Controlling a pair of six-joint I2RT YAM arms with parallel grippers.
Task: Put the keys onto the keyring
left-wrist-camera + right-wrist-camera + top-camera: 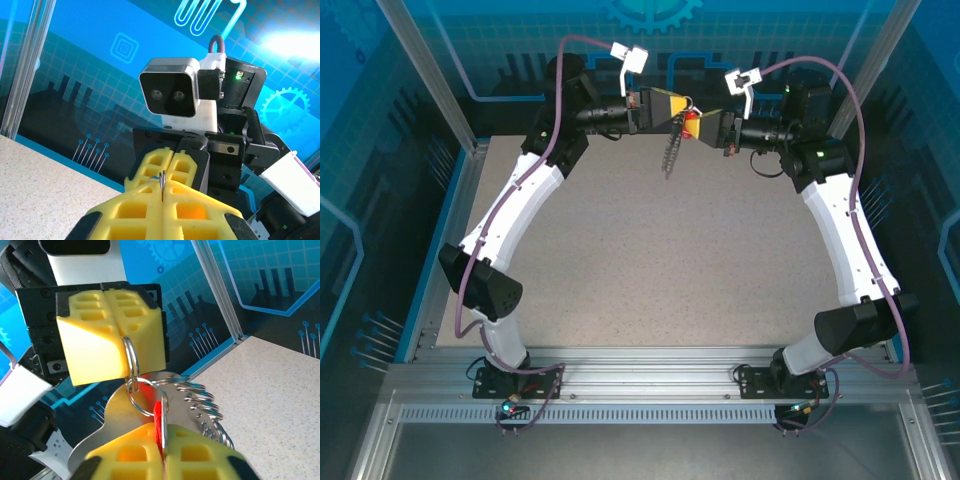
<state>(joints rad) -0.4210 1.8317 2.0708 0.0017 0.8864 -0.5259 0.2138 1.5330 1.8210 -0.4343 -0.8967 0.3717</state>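
Over the table's (650, 270) far side, my left pincer (120, 340) was closed tight on the keyring (670, 152), holding it by one wire ring (131, 356). My right pincer (161, 440) pinched the key (158, 420) against it. Mid-threading, I judged. Next, the key's hole needed working along that coil.

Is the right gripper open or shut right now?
Shut. In the right wrist view the right gripper has its yellow fingers pressed together on the red head of the key, with no gap between them.
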